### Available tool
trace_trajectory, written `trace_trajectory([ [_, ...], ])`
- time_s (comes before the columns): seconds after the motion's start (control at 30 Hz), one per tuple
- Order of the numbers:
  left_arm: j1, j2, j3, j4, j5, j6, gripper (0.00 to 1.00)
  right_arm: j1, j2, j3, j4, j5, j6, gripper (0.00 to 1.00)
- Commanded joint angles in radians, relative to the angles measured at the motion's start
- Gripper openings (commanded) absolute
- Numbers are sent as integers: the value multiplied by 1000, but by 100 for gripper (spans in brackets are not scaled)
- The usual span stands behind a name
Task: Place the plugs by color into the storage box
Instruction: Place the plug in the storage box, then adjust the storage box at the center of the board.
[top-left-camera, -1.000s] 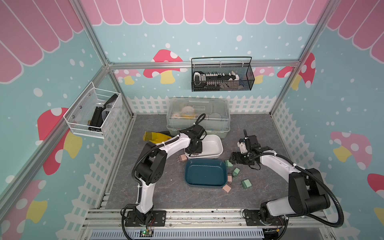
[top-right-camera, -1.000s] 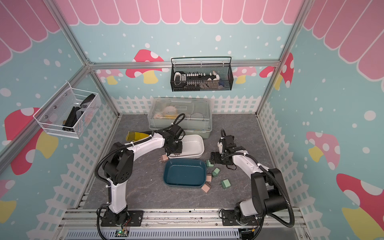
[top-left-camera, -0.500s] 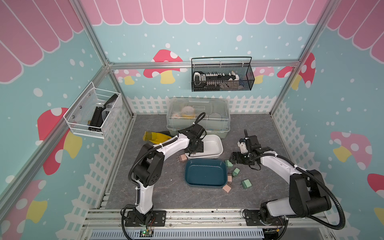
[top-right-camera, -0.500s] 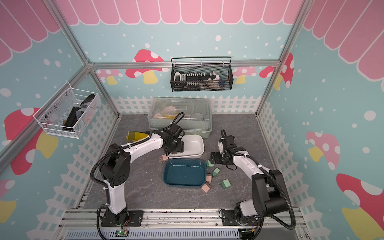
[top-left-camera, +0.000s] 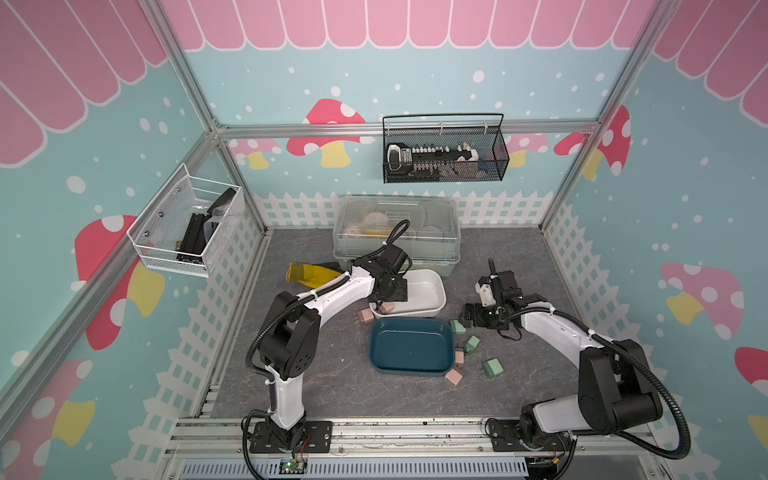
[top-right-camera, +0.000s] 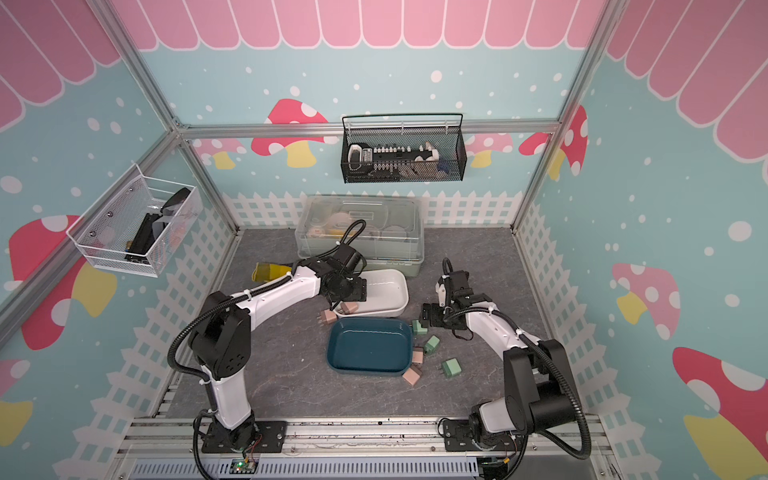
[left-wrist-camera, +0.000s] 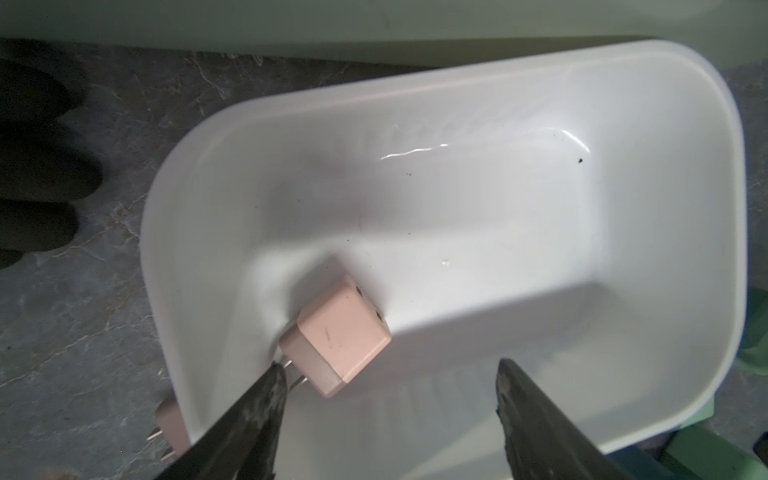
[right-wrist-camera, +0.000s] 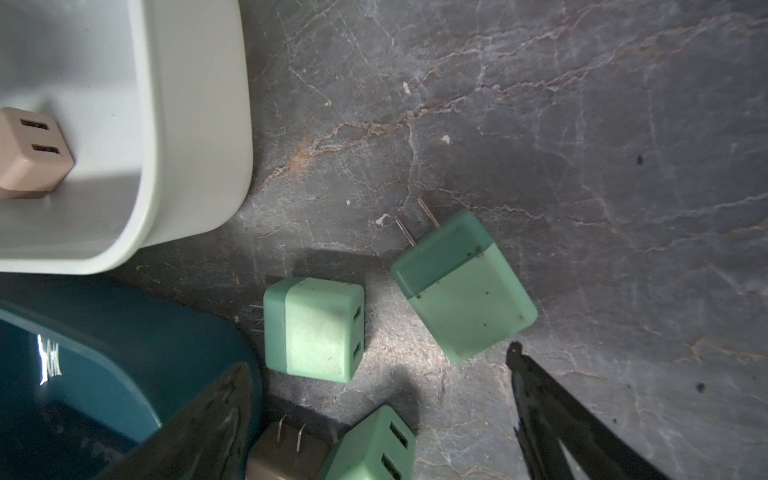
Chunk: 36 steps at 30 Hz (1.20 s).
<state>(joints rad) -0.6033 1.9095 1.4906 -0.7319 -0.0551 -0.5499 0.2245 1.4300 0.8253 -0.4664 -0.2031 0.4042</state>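
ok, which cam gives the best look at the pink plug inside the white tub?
Left wrist: the pink plug is large and sharp in a corner of the white tub, prongs visible. Right wrist has the plug at the frame edge; in both top views it is a tiny speck.

Nothing legible anywhere here: no lettering, numbers or brand marks can be read. Up close, the pale pink cube plug (left-wrist-camera: 338, 334) in the white plastic tub (left-wrist-camera: 623, 104) shows plain faces, and so do the mint green cube plugs (right-wrist-camera: 316, 328). The fine markings on the black-and-white device (top-left-camera: 428, 156) in the black wire wall basket (top-left-camera: 496, 164) are too small to make out.
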Motion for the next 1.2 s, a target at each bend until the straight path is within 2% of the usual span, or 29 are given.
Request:
trace_trajectory([
  [0.0,1,-13,-14,18,-13,-5,76,7,-12,-18,-2,-6,15,95],
  [0.13,24,-106,-46,-15,-80,8,75,7,-18,-21,-6,-2,17,95],
  [0.23,75,-191,-100,-41,-118,-1,74,7,-28,-29,-6,-4,22,95],
  [0.4,163,-258,-195,-50,-96,16,71,15,-55,-38,-3,-15,37,94],
  [0.57,175,-276,-244,-42,-73,20,69,44,-102,-36,25,-27,84,88],
  [0.77,182,-214,-219,-23,41,37,68,89,-132,-25,92,-15,233,85],
  [0.9,180,-140,-162,-20,100,59,68,110,-75,-6,175,2,356,81],
  [1.17,145,-39,-137,94,172,35,66,147,96,165,190,75,363,73],
])
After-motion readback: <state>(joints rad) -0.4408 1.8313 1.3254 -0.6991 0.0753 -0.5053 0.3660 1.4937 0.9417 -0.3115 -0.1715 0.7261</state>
